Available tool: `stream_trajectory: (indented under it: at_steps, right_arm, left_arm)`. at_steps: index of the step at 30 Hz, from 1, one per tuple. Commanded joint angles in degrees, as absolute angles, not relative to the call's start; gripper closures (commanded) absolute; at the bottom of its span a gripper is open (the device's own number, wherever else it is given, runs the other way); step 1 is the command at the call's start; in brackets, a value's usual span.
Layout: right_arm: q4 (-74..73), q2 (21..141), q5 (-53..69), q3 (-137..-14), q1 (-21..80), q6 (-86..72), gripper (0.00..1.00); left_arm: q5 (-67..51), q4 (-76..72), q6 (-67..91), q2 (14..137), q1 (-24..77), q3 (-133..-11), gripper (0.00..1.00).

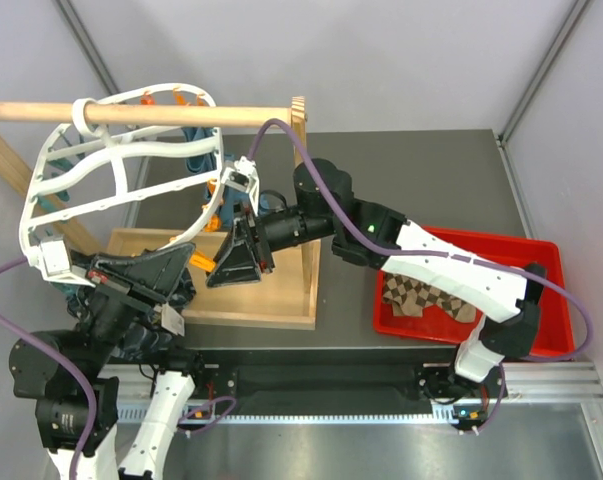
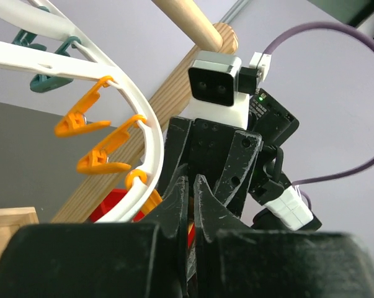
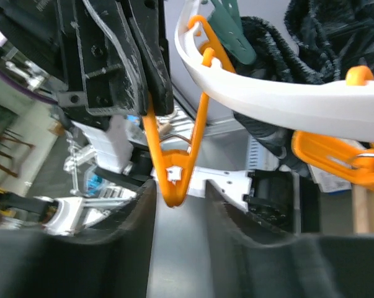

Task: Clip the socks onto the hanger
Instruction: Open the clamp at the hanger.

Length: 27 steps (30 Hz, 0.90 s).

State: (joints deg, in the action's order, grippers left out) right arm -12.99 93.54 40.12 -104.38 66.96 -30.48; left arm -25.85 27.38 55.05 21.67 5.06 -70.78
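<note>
The white hanger (image 1: 81,195) hangs from a wooden rod at the upper left, and its rim shows in the left wrist view (image 2: 134,99) and the right wrist view (image 3: 267,105). My left gripper (image 1: 189,262) (image 2: 191,181) is shut on the upper leg of an orange peg (image 1: 201,262) (image 3: 173,167) on the hanger's lower rim. My right gripper (image 1: 217,274) (image 3: 179,186) is open and empty, with one finger on each side of that peg's tip. An argyle sock (image 1: 426,297) lies in the red tray (image 1: 501,243), partly under the right arm.
A wooden rod (image 1: 131,113), post (image 1: 299,170) and box base (image 1: 271,300) form the stand under the hanger. More orange pegs (image 2: 87,121) and a teal peg (image 2: 50,77) line the rim. Dark fuzzy fabric (image 3: 335,31) hangs behind the rim.
</note>
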Motion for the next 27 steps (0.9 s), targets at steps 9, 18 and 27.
stream_trajectory:
  at_steps: [9, 18, 27]
  right_arm:
    - [-24.8, 89.0, 12.4, -106.7, 70.9, -7.7, 0.43]
    - [-22.6, 88.7, -5.4, -108.5, 82.7, 8.1, 0.46]
    - [-20.3, 91.1, -13.7, -111.7, 84.9, 10.5, 0.5]
  left_arm:
    - [-18.4, 40.1, 58.8, 28.0, 4.7, -80.2, 1.0]
    - [-12.8, 46.6, 59.5, 28.3, 4.7, -82.4, 1.0]
    - [-13.9, 46.5, 60.2, 28.1, 4.7, -81.5, 1.0]
